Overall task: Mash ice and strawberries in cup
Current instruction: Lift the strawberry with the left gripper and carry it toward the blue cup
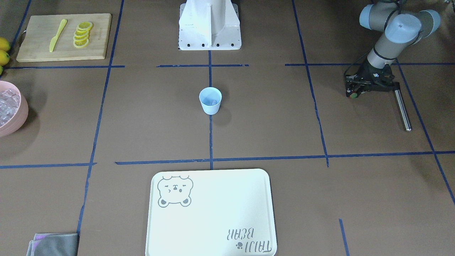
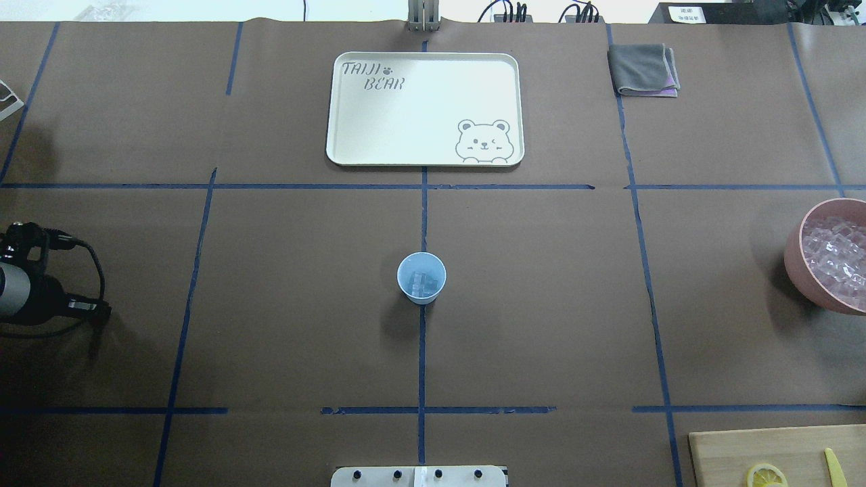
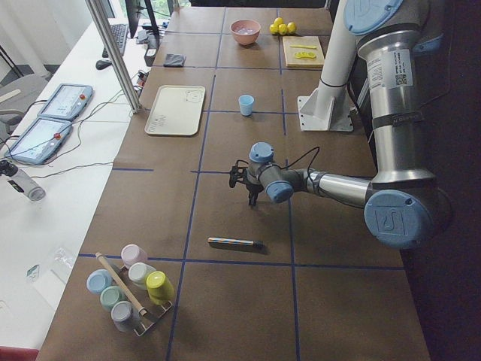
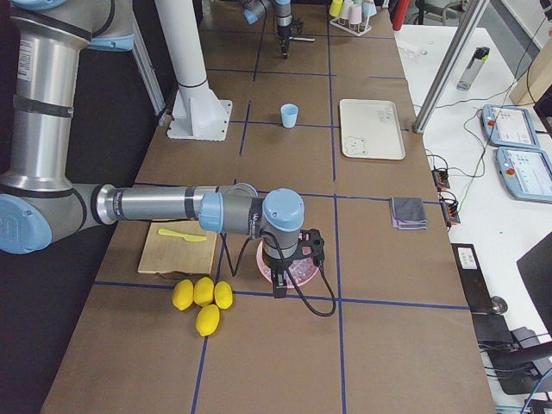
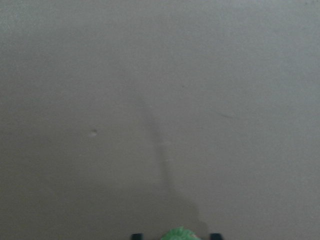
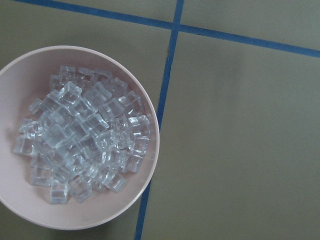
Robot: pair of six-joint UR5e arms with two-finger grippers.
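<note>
The left gripper (image 1: 353,94) seemed clamped on the strawberry (image 5: 179,234), low over the table. The cup (image 2: 421,277), with ice (image 2: 423,284) inside, stood well apart from it, toward the table's centre. The right gripper (image 4: 279,282) hung over the bowl (image 6: 30,197); its fingers were wide apart.

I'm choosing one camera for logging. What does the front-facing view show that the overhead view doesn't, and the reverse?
Only front-facing: the metal rod lying on the table, the strawberry in the left gripper, whole lemons. Only overhead: cables beyond the table's far edge. Both: the cup holding ice, the tray, the pink bowl, the grey cloth.
</note>
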